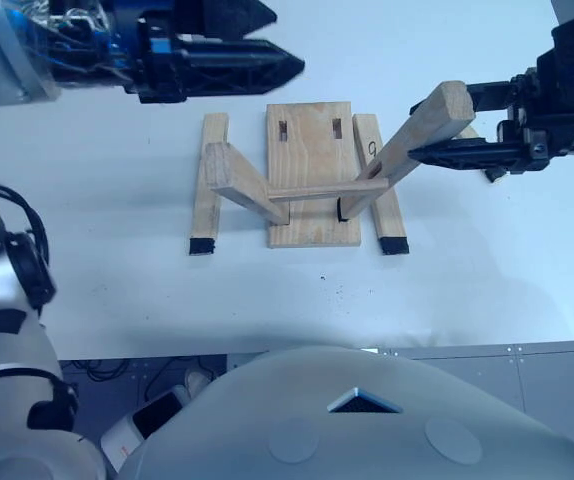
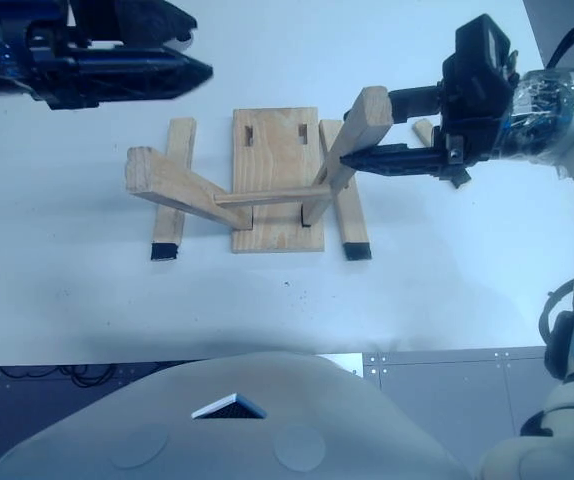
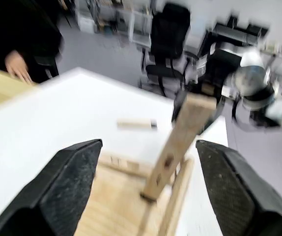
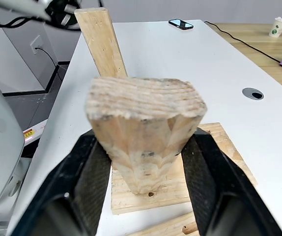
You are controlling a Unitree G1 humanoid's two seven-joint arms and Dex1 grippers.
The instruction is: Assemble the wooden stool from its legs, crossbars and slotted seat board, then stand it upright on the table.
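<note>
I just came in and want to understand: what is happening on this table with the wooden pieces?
The robot is partway through the assembly. Its right gripper is shut on the top of one leg, which a crossbar joins to a second leg; this frame stands upright on the seat board. The left gripper hangs open above the table, holding nothing. Two more legs lie flat, one on each side of the board.
</note>
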